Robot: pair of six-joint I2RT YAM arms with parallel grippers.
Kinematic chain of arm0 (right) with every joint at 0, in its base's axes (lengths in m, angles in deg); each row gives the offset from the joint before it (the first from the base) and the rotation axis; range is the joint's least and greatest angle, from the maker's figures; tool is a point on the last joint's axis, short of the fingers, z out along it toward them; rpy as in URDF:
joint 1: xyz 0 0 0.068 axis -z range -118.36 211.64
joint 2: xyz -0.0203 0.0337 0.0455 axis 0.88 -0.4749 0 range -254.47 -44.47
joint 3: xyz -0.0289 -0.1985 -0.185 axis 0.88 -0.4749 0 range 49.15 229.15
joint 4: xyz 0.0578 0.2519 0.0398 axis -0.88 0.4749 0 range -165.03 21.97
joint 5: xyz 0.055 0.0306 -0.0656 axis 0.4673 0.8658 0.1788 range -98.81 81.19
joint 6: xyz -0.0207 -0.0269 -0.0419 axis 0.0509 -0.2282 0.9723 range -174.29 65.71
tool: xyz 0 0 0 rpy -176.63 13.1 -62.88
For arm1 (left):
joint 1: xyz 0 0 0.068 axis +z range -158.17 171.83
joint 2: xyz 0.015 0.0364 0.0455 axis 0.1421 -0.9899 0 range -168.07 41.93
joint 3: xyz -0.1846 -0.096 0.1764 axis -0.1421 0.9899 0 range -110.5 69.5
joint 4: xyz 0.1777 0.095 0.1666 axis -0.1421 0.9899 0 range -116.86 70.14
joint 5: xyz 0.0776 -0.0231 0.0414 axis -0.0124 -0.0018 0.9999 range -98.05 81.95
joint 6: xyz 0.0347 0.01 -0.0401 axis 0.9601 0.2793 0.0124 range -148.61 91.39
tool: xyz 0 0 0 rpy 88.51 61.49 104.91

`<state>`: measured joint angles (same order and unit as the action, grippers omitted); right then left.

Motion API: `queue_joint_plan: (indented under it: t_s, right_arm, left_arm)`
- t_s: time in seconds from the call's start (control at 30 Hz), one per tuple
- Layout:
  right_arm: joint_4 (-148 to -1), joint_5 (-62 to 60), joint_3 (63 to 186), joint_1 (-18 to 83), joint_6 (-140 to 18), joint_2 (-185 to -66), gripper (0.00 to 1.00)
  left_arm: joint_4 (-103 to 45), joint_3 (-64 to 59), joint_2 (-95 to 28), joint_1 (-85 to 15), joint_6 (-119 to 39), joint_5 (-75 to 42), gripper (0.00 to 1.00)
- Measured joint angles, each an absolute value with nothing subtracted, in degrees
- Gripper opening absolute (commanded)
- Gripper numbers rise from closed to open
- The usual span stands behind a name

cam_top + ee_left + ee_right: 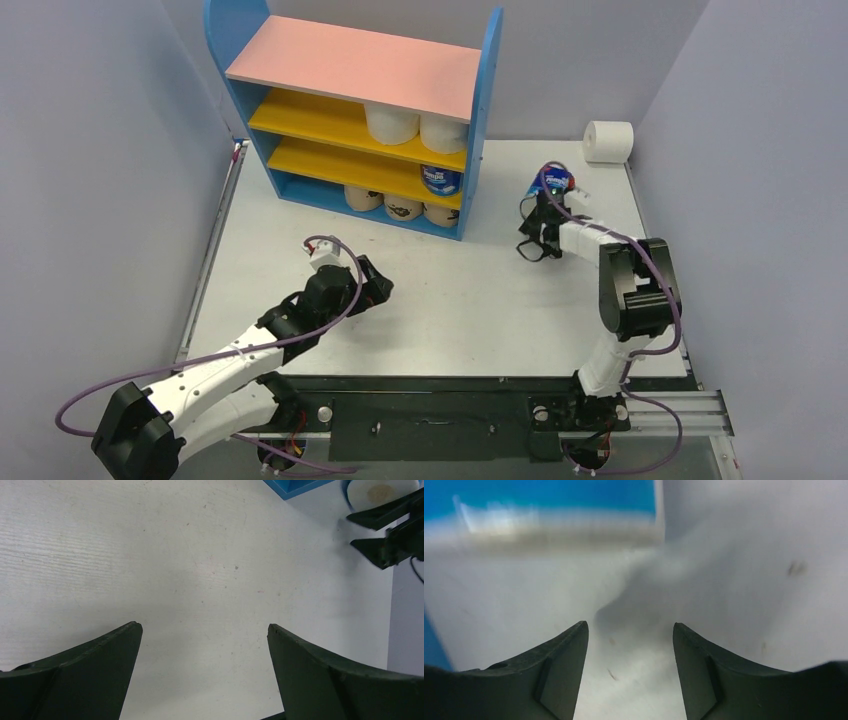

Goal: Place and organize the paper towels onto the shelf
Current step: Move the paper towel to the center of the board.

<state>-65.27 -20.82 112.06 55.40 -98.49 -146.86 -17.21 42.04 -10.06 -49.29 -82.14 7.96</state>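
Note:
The shelf [350, 62] stands at the back of the table. It holds two white rolls [391, 122] on the upper yellow board, a blue-wrapped roll [441, 180] on the lower one, and three tan rolls [403, 208] on the base. Another blue-wrapped roll [553, 181] stands on the table right of the shelf; it also shows in the left wrist view [372, 490]. My right gripper [530, 230] [630, 627] is open and empty just in front of it. A white roll [608, 141] lies at the far right. My left gripper [380, 283] [205, 630] is open and empty over bare table.
Grey walls close in the table [470, 300] on the left, back and right. The right wrist view is blurred, with a blue surface [549, 492] ahead. A metal rail [660, 405] runs along the near edge by the arm bases.

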Motion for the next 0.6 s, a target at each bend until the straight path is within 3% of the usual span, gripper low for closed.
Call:
queue_joint_plan:
  t_s: [0.3, 0.6]
  right_arm:
    - [-63.34, -21.48, 95.58, 48.50, -98.25, -131.87, 0.67]
    - [-60.81, -21.48, 99.50, 51.29, -97.95, -117.22, 0.78]
  left_arm:
    - [-17.27, 42.33, -9.60, -49.29, -82.52, 6.23, 0.96]
    - [-17.89, 44.18, -8.31, -49.29, -83.72, 6.19, 0.96]
